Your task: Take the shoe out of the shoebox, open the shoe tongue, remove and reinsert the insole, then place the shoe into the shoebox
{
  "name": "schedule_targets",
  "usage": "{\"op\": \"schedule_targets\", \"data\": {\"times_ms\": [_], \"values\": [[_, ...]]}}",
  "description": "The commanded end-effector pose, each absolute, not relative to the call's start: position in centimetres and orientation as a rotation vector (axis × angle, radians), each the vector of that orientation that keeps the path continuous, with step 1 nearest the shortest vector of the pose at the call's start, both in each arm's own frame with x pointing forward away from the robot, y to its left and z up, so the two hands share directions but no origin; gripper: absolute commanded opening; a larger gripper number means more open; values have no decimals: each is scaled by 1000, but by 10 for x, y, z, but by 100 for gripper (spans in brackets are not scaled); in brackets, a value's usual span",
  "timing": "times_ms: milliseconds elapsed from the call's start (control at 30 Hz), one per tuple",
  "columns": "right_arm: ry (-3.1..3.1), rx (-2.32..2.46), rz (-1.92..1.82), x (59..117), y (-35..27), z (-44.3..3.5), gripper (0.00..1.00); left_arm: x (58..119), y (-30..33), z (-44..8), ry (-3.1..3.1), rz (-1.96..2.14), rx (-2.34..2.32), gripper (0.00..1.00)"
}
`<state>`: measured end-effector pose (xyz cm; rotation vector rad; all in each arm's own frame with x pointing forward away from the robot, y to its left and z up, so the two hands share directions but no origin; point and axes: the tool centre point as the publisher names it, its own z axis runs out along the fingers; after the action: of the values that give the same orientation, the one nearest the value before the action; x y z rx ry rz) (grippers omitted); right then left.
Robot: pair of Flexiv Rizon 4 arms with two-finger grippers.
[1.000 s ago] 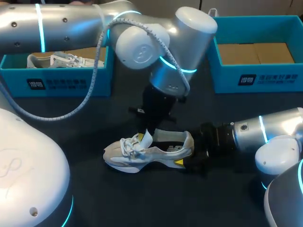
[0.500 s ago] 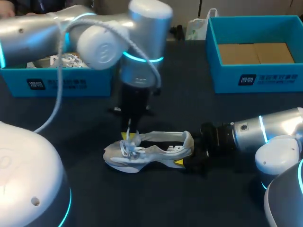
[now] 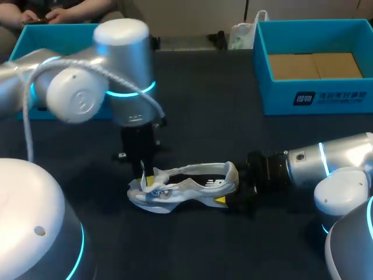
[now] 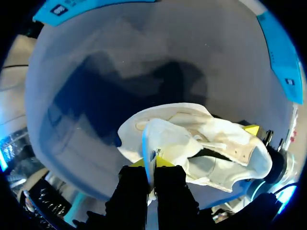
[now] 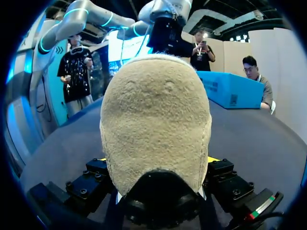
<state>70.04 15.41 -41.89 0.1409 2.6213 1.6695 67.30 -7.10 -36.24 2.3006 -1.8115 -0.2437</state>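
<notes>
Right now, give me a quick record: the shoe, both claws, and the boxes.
shoe: white and grey mesh sneaker, upright on the dark table, outside both boxes
left claw: shut on the sneaker's white tongue, above the toe end
right claw: shut on the sneaker's heel
boxes: two open blue shoeboxes at the table's far side, left and right

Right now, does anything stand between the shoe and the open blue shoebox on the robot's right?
Nothing visible does. Only bare dark table lies between the shoe and that shoebox. The right jaws grip the shoe's heel; the left jaws pinch a flap at its front.
</notes>
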Motion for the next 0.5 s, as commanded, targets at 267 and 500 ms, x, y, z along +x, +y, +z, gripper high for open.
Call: {"op": "schedule_targets", "data": {"times_ms": [267, 500], "values": [[2628, 142, 1661, 700, 155, -418, 0, 672, -37, -376, -1590, 91, 2299, 57], [2628, 142, 1661, 700, 155, -418, 0, 668, -22, -349, -1578, 155, 2321, 74]]}}
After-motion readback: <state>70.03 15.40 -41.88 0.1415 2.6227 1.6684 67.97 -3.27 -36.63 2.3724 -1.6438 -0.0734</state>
